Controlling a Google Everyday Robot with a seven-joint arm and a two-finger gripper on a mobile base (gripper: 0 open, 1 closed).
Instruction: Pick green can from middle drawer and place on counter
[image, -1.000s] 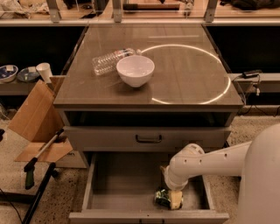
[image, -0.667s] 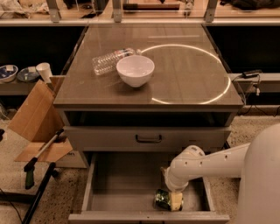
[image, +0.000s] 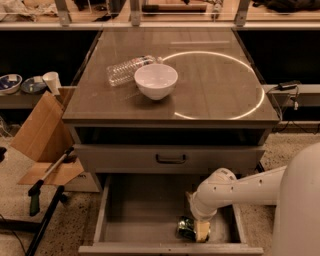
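A: Green can (image: 186, 229), where is it lying?

B: Big things first. The brown tabletop (image: 215, 85) fills the far middle, with a bright ring of light across its right half. Below it the middle drawer (image: 145, 215) stands pulled out toward the near edge, under a shut drawer front (image: 125, 159) with a black handle. The white arm (image: 240, 187) reaches in from the right and bends down into that open drawer.

A: And on top?

B: A white bowl (image: 156, 81) sits left of centre. A clear plastic bottle (image: 127, 70) lies on its side just behind it, to the left.

A: The gripper?

B: The gripper (image: 199, 231) is down in the drawer's near right part, right against the can. The can sits on the drawer floor just to the gripper's left. Whether the gripper is clamped on it, I cannot tell.
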